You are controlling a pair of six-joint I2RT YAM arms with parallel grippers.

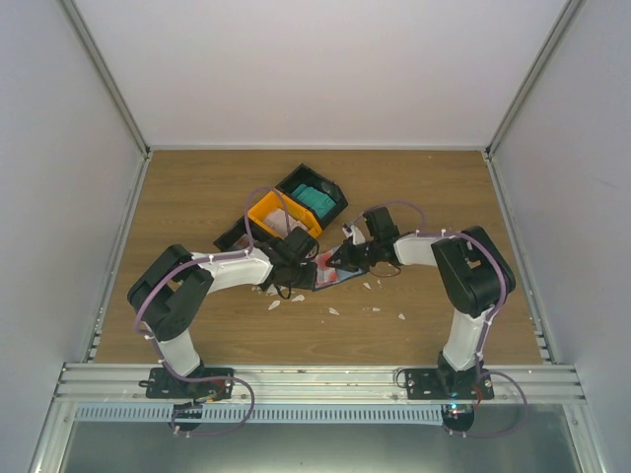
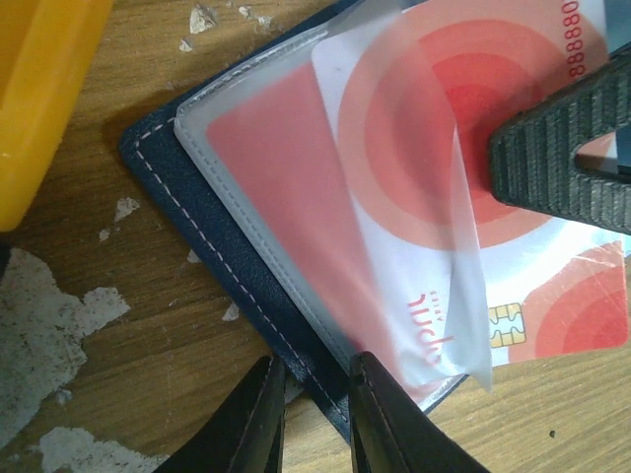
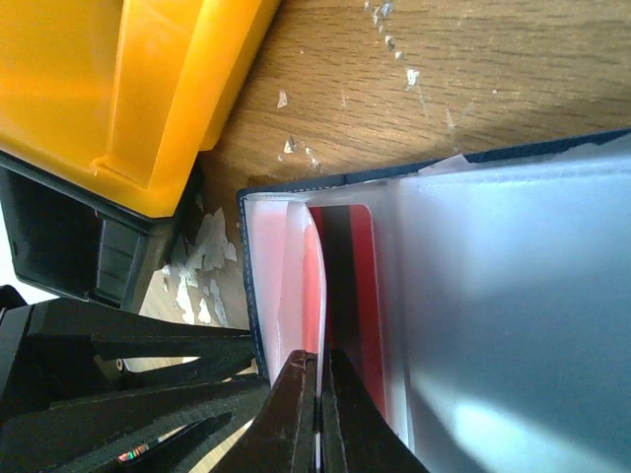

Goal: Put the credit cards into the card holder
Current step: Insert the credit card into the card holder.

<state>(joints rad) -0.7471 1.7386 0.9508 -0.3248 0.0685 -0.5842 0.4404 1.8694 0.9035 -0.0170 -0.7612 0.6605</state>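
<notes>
From above, both arms fold inward over the wooden table [image 1: 197, 187]. The left gripper [image 1: 296, 258] and right gripper [image 1: 347, 258] meet at the navy-blue folding card holder [image 1: 333, 279] beside the orange plastic bin [image 1: 271, 212].

Left wrist: narrowly parted fingers [image 2: 380, 424] straddle the holder's edge; I cannot tell whether they clamp it. A white, red-ringed credit card [image 2: 424, 128] lies part-way under the clear sleeve [image 2: 266, 177].

Right wrist: fingers [image 3: 291, 414] pinch that card's edge.

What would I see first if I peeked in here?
The bright orange bin in the middle jumps out, with a black bin of teal cloth right behind it. Just in front, the left gripper and right gripper meet at a navy card holder showing a card with red circles.
</notes>
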